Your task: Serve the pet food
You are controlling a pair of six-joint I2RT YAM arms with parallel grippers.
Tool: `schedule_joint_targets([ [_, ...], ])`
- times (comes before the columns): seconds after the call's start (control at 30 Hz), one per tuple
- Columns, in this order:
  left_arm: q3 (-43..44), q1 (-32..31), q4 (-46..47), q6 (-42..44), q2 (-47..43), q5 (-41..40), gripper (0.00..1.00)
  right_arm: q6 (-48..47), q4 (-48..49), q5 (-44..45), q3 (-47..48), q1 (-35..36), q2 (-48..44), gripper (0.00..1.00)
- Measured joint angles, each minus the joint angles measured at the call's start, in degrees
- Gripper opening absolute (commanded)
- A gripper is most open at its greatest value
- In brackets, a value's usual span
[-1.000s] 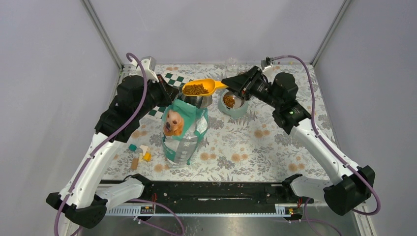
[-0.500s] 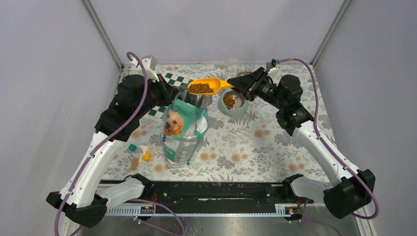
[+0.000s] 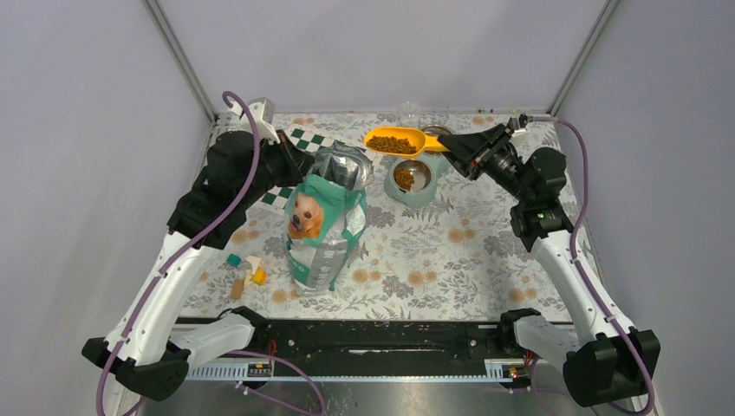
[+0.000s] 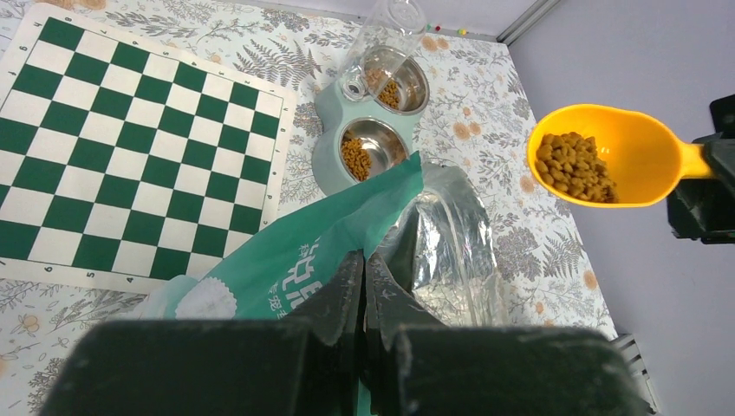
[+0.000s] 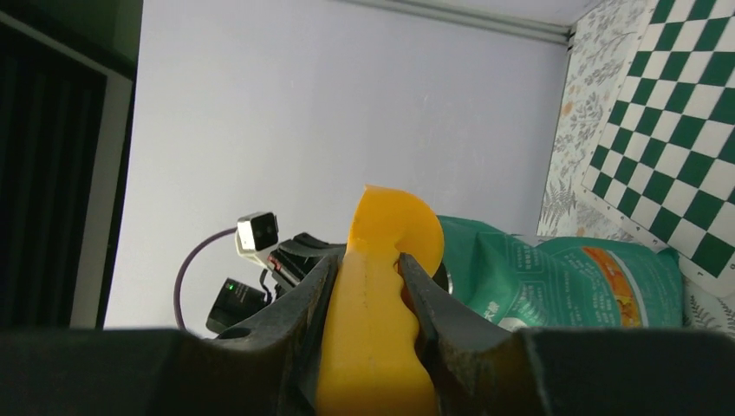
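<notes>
The pet food (image 3: 392, 144) fills an orange scoop (image 3: 407, 140), held level high above the teal double bowl stand (image 3: 416, 198). My right gripper (image 3: 458, 147) is shut on the scoop's handle (image 5: 381, 295). The near bowl (image 3: 405, 178) holds some kibble, and the far bowl (image 4: 394, 82) holds a little too. My left gripper (image 3: 299, 165) is shut on the rim of the teal-green bag (image 3: 325, 230), holding its foil mouth (image 4: 451, 243) open. The left wrist view shows the loaded scoop (image 4: 646, 152) at the right, apart from the bag.
A green-and-white chessboard mat (image 3: 305, 141) lies at the back left, behind the bag. A clear bottle (image 3: 407, 111) stands beside the far bowl. Small toy pieces (image 3: 247, 273) lie left of the bag. The enclosure walls are close at the back and right.
My right gripper has carried the full scoop rightward, from above the bag's mouth to above the bowls. The left gripper and the bag have not moved.
</notes>
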Motion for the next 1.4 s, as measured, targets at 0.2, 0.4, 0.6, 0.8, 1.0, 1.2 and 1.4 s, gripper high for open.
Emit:
schedule_joint_targets([
  [0.2,0.0,0.0,0.0,-1.1,0.2,-0.3,0.0,3.2,4.7,-1.7,-5.9,-6.1,-0.4,0.0],
  [0.4,0.0,0.0,0.0,-2.0,0.1,-0.5,0.0,3.8,10.0,-3.3,-13.3,-12.9,-0.2,0.0],
  [0.6,0.0,0.1,-0.1,-2.0,0.1,-0.7,0.0,-1.5,9.7,-4.1,-16.2,-17.1,3.7,0.0],
  [0.8,0.0,0.1,0.0,-2.0,0.1,-0.6,0.0,-6.7,10.7,-3.4,-20.2,-18.1,8.3,0.0],
  [1.0,-0.2,0.1,0.1,-2.0,0.0,-0.5,0.0,-9.6,12.0,-0.9,-22.2,-18.3,13.8,0.0],
  [1.2,-0.1,0.1,0.3,-1.0,0.3,-0.5,0.0,-13.2,10.5,1.8,-22.0,-18.3,15.7,0.0],
  [1.4,0.6,0.1,0.5,0.9,1.5,-0.5,0.0,-18.8,6.4,5.6,-18.9,-18.3,17.9,0.0],
])
